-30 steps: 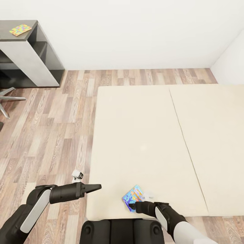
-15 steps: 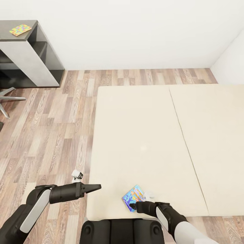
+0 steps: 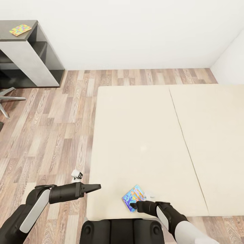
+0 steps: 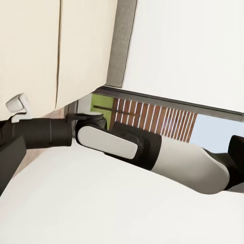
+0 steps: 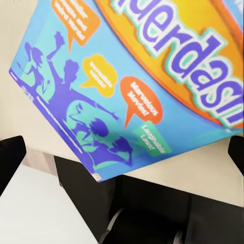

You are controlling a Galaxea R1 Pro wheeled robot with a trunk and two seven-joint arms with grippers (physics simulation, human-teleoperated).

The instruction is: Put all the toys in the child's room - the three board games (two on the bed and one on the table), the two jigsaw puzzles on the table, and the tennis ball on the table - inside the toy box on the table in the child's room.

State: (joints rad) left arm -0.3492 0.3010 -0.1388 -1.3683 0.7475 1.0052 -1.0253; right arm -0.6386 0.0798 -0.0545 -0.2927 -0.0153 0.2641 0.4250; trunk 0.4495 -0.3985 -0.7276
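Your right hand (image 3: 133,205) sits at the near edge of the bed (image 3: 142,135), right at the small blue board game (image 3: 134,196), which lies flat near that edge. In the right wrist view the box's blue printed lid (image 5: 127,76) looms close, with the dark fingertips (image 5: 10,160) spread wide on either side and nothing between them yet (a pre-grasp pose, I judge, set to straddle the box's corner). Your left hand (image 3: 96,186) hangs level over the bed's left edge, apparently parked out of the way; I cannot tell its opening. Far off, a jigsaw puzzle (image 3: 20,29) lies on the bench (image 3: 15,35) by the wall.
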